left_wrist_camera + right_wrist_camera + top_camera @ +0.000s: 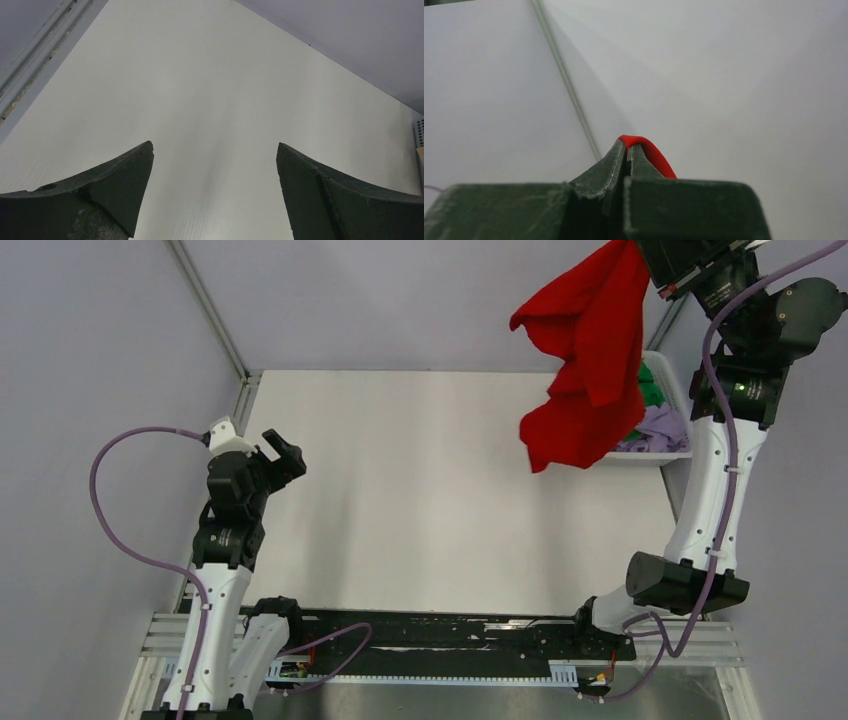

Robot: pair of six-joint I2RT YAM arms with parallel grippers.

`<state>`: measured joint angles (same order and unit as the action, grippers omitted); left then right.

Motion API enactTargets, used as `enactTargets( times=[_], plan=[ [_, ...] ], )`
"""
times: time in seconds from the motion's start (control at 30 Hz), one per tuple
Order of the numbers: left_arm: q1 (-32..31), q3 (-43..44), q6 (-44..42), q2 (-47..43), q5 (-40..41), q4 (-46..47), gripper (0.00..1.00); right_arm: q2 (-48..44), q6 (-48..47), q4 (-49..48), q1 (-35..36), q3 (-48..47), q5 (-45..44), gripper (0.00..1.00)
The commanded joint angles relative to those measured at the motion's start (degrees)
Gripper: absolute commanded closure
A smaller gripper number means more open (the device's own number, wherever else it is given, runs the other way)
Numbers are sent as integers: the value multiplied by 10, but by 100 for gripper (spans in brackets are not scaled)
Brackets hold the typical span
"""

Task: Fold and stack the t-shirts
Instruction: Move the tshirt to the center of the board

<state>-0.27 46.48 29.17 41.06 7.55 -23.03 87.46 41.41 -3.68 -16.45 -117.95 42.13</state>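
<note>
White surface (430,500) with grey walls (400,300) behind. Right tool (628,146) is clamped on a fold of the red t-shirt (585,350), which hangs in the air above the far right corner, partly over a white basket (655,456) holding the green t-shirt (650,390) and lavender t-shirt (660,425). Left tool (215,145) sits at the left edge, fingers (115,185) spread, holding nothing.

White table (420,510) — basket (684,412) far right.

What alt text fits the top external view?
The right gripper holds the red t-shirt up over the far right corner of the table, the cloth hanging crumpled above a white basket holding a green shirt and a lavender shirt. The left gripper is open and empty near the left edge.
</note>
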Motion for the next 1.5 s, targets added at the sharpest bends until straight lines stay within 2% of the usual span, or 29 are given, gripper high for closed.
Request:
enactTargets(
  times=[0.0, 0.17, 0.37, 0.5, 0.6, 0.73, 0.83, 0.93, 1.03, 1.07, 1.2, 1.27, 1.3, 1.47],
  plan=[
    [1, 26, 10, -9, -16, -2, 0, -20, 59, -48, 68, -33, 74, 100],
    [1, 30, 17, -15, -1, -14, 0, -22, 55, -47, 194, -8, 94, 100],
    [1, 40, 32, -27, 27, -40, 0, -8, 16, -54, 343, 21, 76, 100],
    [1, 45, 41, -34, 38, -58, 0, -11, 26, -53, 377, 67, 71, 100],
    [1, 47, 41, -36, 35, -66, 0, -61, 20, -38, 374, 182, 34, 100],
    [1, 40, 47, -28, 19, -56, 0, -201, -17, 39, 366, 398, -105, 100],
    [1, 33, 56, 0, -24, -39, 0, -307, -27, 138, 360, 581, -320, 100],
    [1, 22, 71, 35, -80, -7, 0, -392, -6, 256, 337, 694, -522, 95],
    [1, 9, 78, 92, -181, 27, 0, -447, 4, 358, 299, 751, -632, 85],
    [1, -5, 84, 117, -227, 53, 0, -458, 3, 377, 287, 762, -657, 78],
    [-5, -62, 115, 198, -343, 150, 0, -472, -3, 401, 278, 773, -706, 32],
    [-28, -80, 120, 238, -374, 180, 0, -460, -18, 389, 278, 764, -695, 4],
    [-36, -84, 118, 251, -378, 186, 0, -449, -37, 375, 278, 760, -677, 0],
    [-114, -78, 105, 337, -368, 204, 0, -372, -114, 285, 279, 740, -524, 0]
  ],
)
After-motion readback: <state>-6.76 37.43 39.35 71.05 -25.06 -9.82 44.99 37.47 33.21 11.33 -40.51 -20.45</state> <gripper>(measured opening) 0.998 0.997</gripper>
